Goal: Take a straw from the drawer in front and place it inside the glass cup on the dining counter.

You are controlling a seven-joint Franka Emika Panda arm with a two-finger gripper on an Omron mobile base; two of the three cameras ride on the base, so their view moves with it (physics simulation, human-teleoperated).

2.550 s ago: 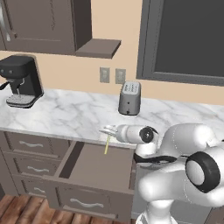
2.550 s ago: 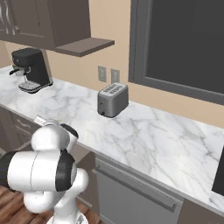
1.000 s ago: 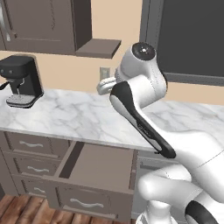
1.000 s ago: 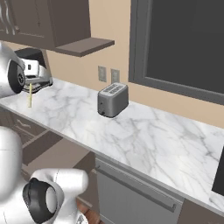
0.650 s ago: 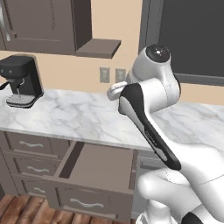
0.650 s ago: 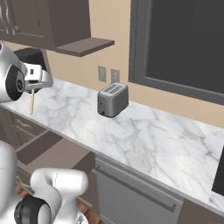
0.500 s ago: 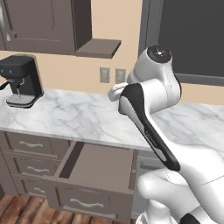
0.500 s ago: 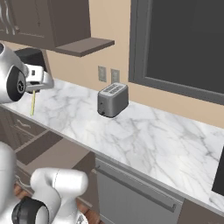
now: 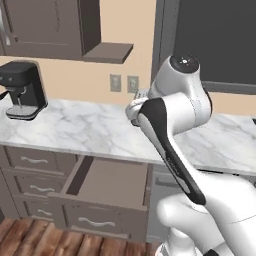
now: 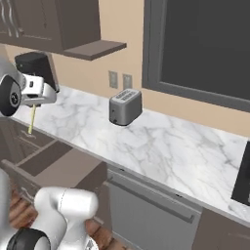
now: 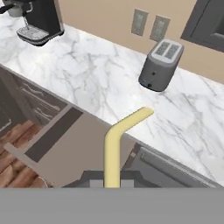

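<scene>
Pale-yellow and slim, the straw (image 11: 114, 146) hung clamped in the pincer (image 11: 112, 183), whose 2 dark tips were closed tight on its upper end. In the hand view the straw ran up from the tips and bent to the right at its far end. From the right base view the pincer (image 10: 34, 100) hung high at the left, with the straw (image 10: 31, 119) hanging straight down from it, in the air above the front edge of the desk (image 10: 185, 146). Below it the drawer (image 10: 58, 168) stood pulled out, its dark inside showing. In the left base view the drawer (image 9: 107, 192) gaped under the marble desk (image 9: 75, 130). A grey toaster (image 10: 125, 106) sat on the marble further back, and a black coffee machine (image 9: 22, 90) stood at the far left.
</scene>
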